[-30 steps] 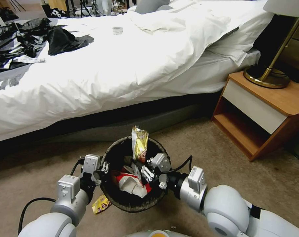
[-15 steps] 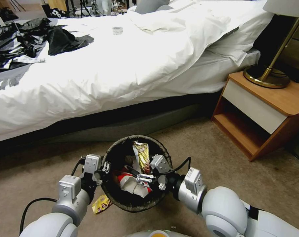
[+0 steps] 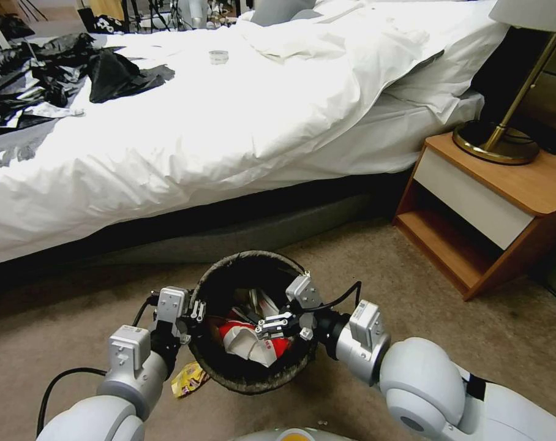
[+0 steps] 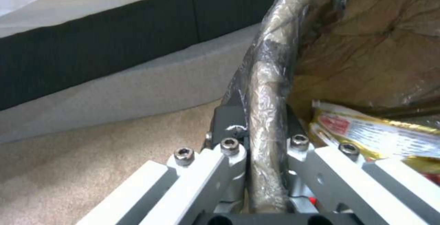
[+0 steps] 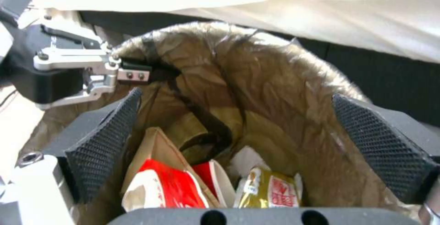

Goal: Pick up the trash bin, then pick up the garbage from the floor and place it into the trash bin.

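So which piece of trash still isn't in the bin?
Start at the big white bed, then look down to the trash bin on the carpet, gripped by the left gripper. Beside its base lies a yellow snack wrapper, the one piece outside the bin.

No text, brand, number or sign can be read. The shiny yellow foil snack wrapper [image 4: 380, 134] in the bag-lined round trash bin [image 4: 268, 80] carries a red patch and rows of fine print, too blurred to make out. The crumpled red-and-white paper cup [image 5: 167, 189] beside it bears no legible lettering.
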